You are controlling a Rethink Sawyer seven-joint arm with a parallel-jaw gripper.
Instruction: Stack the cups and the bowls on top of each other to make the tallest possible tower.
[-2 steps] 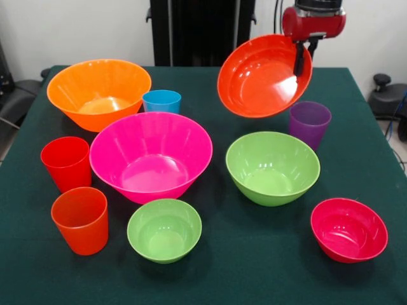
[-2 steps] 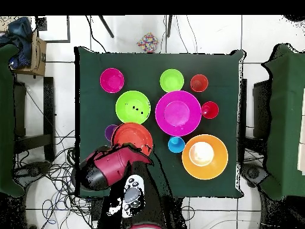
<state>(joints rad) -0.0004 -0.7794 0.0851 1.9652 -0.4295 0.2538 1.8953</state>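
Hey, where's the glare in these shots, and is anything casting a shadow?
Front view: soft highlights sit inside the large pink bowl and the tilted red-orange bowl, which the gripper holds; faint shadows lie under the bowls. Overhead view: a washed-out white glare patch fills the large orange bowl.

Probably robot lab: green-clothed table (image 2: 89, 89), floor cables (image 2: 53, 173), pedestal-mounted arm (image 2: 110, 167)

Six glossy round plastic bowls: one shallow red-orange bowl (image 1: 264, 76) clamped tilted in the red gripper (image 1: 299, 63), with the large pink (image 1: 151, 155), large orange (image 1: 98, 92), medium lime green (image 1: 272, 167), small lime green (image 1: 164, 229) and small crimson (image 1: 348, 229) ones below it. Four tapered plastic cups: purple (image 1: 309, 122) just beneath the gripper, blue (image 1: 161, 100), red (image 1: 66, 163) and orange (image 1: 81, 219) farther off.
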